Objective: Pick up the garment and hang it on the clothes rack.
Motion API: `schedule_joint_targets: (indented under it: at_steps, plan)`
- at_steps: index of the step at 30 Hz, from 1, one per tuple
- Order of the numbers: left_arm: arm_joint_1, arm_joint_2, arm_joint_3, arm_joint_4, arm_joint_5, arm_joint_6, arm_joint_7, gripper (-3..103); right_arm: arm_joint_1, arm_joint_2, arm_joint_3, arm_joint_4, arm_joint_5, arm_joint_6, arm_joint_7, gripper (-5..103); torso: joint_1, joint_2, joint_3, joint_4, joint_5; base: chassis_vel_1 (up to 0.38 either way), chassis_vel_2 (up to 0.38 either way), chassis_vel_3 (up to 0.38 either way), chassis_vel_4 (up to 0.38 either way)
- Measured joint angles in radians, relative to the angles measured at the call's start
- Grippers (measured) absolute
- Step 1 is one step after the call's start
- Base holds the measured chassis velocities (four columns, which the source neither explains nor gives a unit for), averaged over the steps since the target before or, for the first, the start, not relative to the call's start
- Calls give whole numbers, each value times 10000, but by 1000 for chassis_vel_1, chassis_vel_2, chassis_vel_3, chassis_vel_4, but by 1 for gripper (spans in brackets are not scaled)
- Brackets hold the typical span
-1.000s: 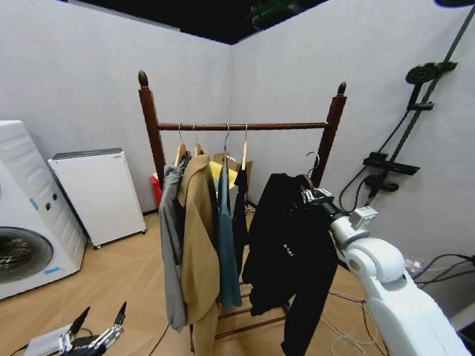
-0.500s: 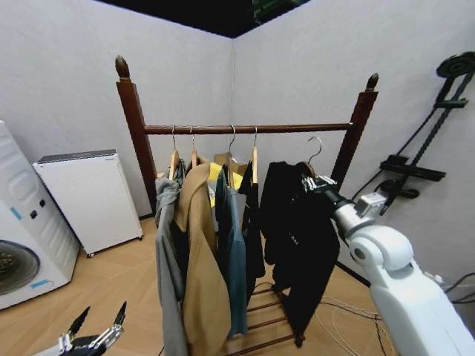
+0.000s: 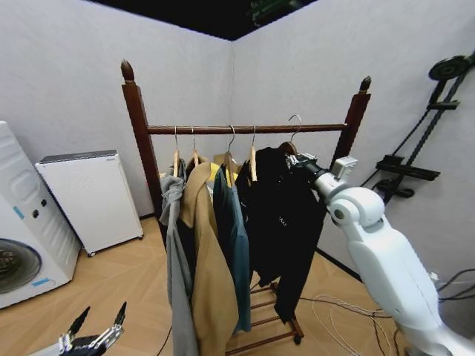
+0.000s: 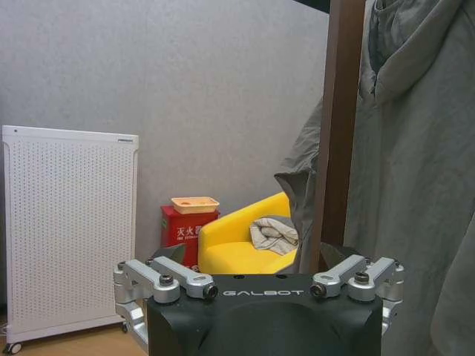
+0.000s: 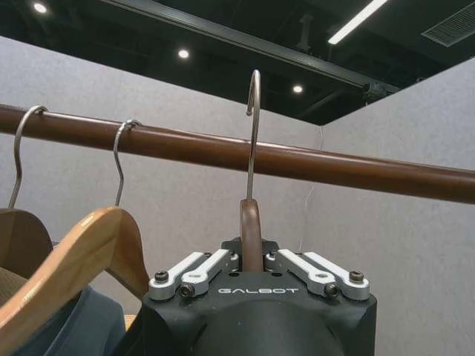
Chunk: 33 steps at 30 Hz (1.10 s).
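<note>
Left gripper (image 3: 95, 340) parked low, fingers spread. Clothes rack (image 3: 245, 129) centre. Garment (image 3: 286, 215) hangs lengthwise downward at the rod's right end, its hanger hook (image 5: 253, 130) upright above the rod; right gripper (image 5: 252, 261) pinches the hanger neck directly beneath.

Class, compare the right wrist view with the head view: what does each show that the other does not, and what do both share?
Only the right wrist view shows the right gripper shut on the hanger's neck, with the metal hook raised above the rod, not yet resting on it.
Only the head view shows the garment draping full length, the rack's knobbed posts and slatted base, the tan coat, and the left gripper open, low beside the robot.
Both show the clothes rack rod and the neighbouring hanger hooks on it.
</note>
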Motion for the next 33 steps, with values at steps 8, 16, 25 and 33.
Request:
schedule_joint_targets:
  at_steps: [8, 16, 25, 33]
  plan:
    - [0, 1, 0, 0, 0, 0, 0, 100, 772, 95, -613, -551, 137, -304, 132, 9, -4, 2, -3, -6, 0, 0, 0, 0, 0]
    - [0, 0, 0, 0, 0, 0, 0, 100, 947, 262, -1004, -834, 523, -958, 568, 9, -3, 1, -2, -4, 2, 0, 0, 0, 0]
    - [0, 0, 0, 0, 0, 0, 0, 100, 590, 260, -893, -583, 517, -814, 684, 23, -4, 2, -3, -3, 0, 0, 0, 0, 0]
    - [0, 0, 0, 0, 0, 0, 0, 100, -691, -139, 4, 716, 975, -774, 987, 56, -4, 3, -3, -3, 1, 0, 0, 0, 0]
